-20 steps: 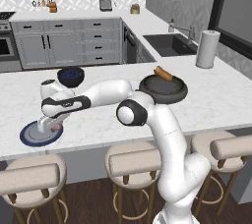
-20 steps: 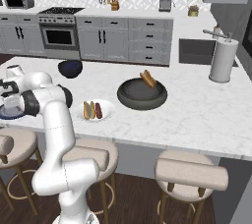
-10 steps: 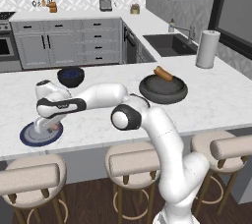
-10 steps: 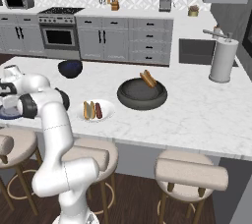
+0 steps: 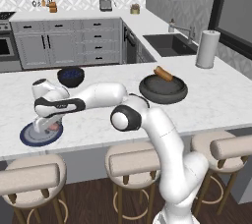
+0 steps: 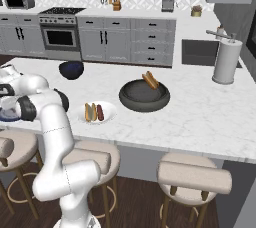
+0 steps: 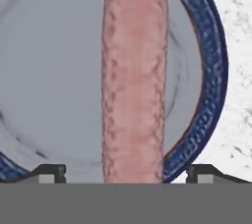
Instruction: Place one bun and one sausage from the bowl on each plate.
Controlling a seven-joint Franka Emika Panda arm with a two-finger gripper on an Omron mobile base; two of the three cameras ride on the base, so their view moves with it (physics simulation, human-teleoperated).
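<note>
My gripper (image 7: 125, 171) hangs low over the blue-rimmed plate (image 7: 210, 75), jaws open wide. A pinkish-brown sausage (image 7: 134, 80) lies on the plate's grey centre between the fingertips (image 7: 49, 171), with a gap on each side. From the left base view the gripper (image 5: 47, 124) sits on that plate (image 5: 27, 138) at the counter's left end. The white plate (image 6: 111, 117) holds a bun (image 6: 89, 112) and a sausage (image 6: 100, 112). Another bun (image 6: 150, 79) rests at the far rim of the dark bowl (image 6: 144, 98).
A small dark-blue bowl (image 5: 70, 76) stands behind the arm. A paper towel roll (image 5: 207, 49) is at the right by the sink (image 5: 170, 43). Several stools (image 5: 133, 161) line the counter's near edge.
The jaws have spread from a narrow grip to wide open, letting go of the sausage, which now lies on the blue-rimmed plate. The arm has barely moved.
</note>
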